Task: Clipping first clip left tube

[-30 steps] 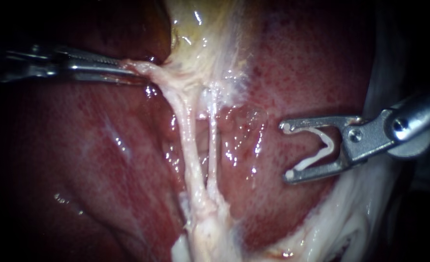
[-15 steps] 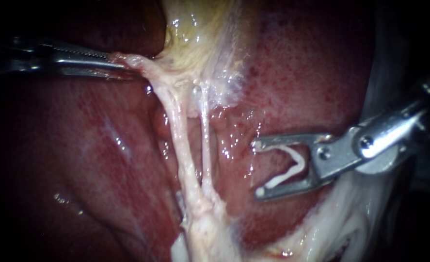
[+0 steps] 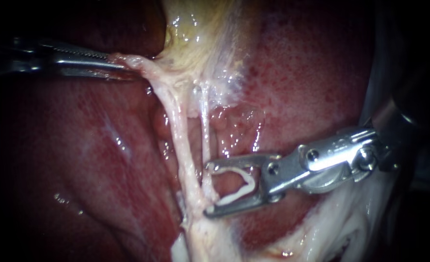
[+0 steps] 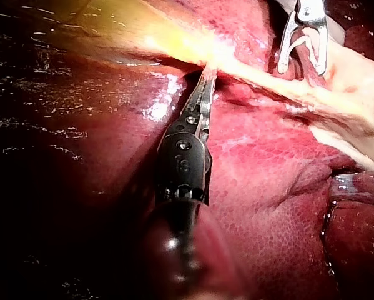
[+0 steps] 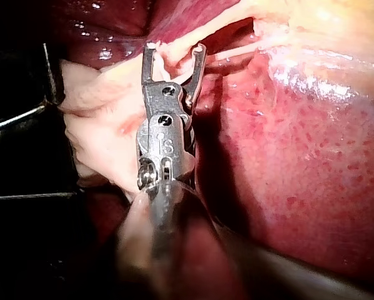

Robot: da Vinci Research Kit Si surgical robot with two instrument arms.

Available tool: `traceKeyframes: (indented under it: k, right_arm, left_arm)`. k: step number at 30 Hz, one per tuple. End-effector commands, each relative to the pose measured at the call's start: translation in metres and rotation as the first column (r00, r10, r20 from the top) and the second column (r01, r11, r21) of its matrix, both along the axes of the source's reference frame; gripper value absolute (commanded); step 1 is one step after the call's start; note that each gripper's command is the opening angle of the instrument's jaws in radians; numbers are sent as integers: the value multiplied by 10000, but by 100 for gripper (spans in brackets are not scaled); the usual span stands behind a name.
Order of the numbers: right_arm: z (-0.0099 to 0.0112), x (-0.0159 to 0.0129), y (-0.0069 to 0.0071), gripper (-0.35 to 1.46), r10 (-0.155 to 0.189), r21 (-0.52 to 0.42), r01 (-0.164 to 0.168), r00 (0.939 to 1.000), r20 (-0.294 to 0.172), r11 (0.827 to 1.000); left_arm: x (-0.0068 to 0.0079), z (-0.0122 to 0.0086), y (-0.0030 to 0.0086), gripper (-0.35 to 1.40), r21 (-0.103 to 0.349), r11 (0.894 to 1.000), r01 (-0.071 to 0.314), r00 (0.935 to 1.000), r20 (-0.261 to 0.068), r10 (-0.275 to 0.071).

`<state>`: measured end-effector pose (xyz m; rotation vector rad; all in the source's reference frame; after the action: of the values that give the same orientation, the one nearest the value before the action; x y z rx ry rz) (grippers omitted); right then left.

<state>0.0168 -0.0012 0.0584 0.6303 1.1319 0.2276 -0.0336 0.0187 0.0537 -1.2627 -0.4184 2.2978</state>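
Two pale tubes run down from the yellowish gallbladder [image 3: 195,39] over the red liver [image 3: 297,73]: a thicker left tube [image 3: 183,145] and a thin right tube [image 3: 205,140]. My left instrument [image 3: 120,62] comes in from the left, its jaws shut on a pale tissue fold [image 3: 137,63] at the gallbladder's base, pulling it sideways; the left wrist view shows the same grip [image 4: 205,78]. My right instrument [image 3: 209,189] stands open with a white clip [image 3: 241,187] seated between its jaws. The jaw tips reach the right tube's lower end; the left tube lies just beyond them. In the right wrist view its open jaws [image 5: 174,49] straddle pale tissue.
Whitish fatty tissue [image 3: 341,228] lies under the right instrument's shaft and where the tubes join below [image 3: 205,233]. Liver surrounds the tubes on both sides. Dark background borders the view at far left and right.
My right instrument has moved left and down with the clip, from over the liver to the tubes, jaws still open. My left instrument keeps its hold, barely shifted.
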Motion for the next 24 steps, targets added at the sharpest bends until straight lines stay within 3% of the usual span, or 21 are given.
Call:
traceKeyframes:
  k: [1, 9, 14, 24]
  right_arm:
    - [2, 1, 0, 50, -21, 69, 21, 10000, 11, 10000]
    - [29, 0, -8, 49, 81, 512, -92, 9997, 220, 9986]
    - [39, 1, -10, 49, -29, 633, 16, 9998, 201, 9980]
    - [44, 24, -11, 49, -374, 928, 422, 9979, -522, 9948]
  left_arm:
    - [0, 0, 0, -35, -3, 10000, 2, 10000, -3, -2]
    - [0, 1, 0, -35, -6, 10000, 3, 10000, -4, -3]
    - [0, 1, 0, -35, -6, 10000, 1, 10000, -3, -1]
    - [-1, 1, 0, -35, -9, 10000, 5, 10000, -6, -5]
